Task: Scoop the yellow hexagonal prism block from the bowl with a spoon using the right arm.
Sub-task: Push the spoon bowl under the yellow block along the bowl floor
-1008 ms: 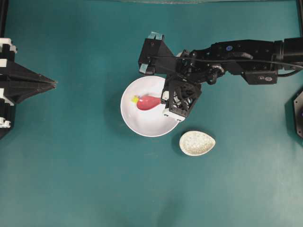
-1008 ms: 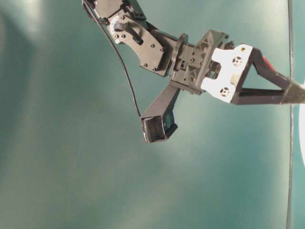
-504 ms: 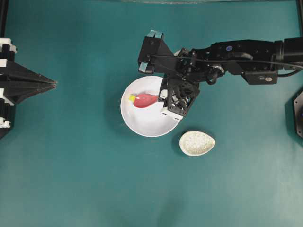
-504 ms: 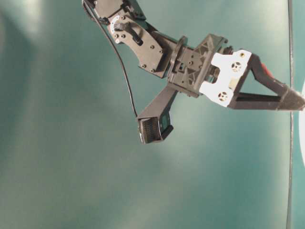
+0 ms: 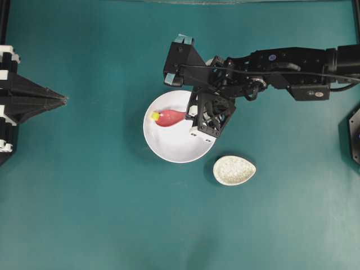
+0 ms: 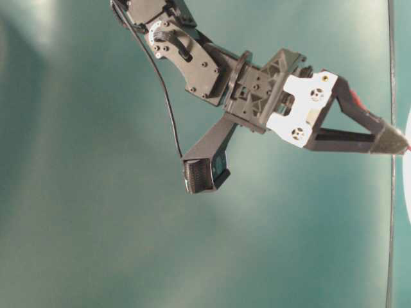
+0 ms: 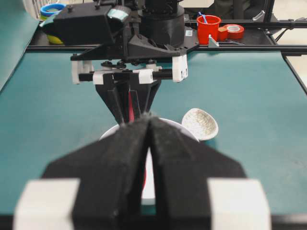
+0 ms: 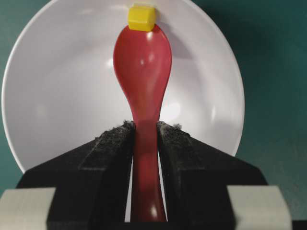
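One bowl [image 5: 169, 147], one spoon [image 8: 142, 67], one yellow block [image 8: 141, 17], one speckled rest [image 5: 234, 170]. Right fingers [image 8: 111, 158] clamp spoon handle; left fingers [image 7: 120, 158] pressed together. Spoon tip and block have shifted further ahead of the right fingers than before.

Black right arm [image 5: 281, 62] with a black cable, screws, seemingly white gripper plates.

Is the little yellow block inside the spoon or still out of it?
Out. The yellow block sits at the spoon tip, against the bowl wall; the scoop looks empty.
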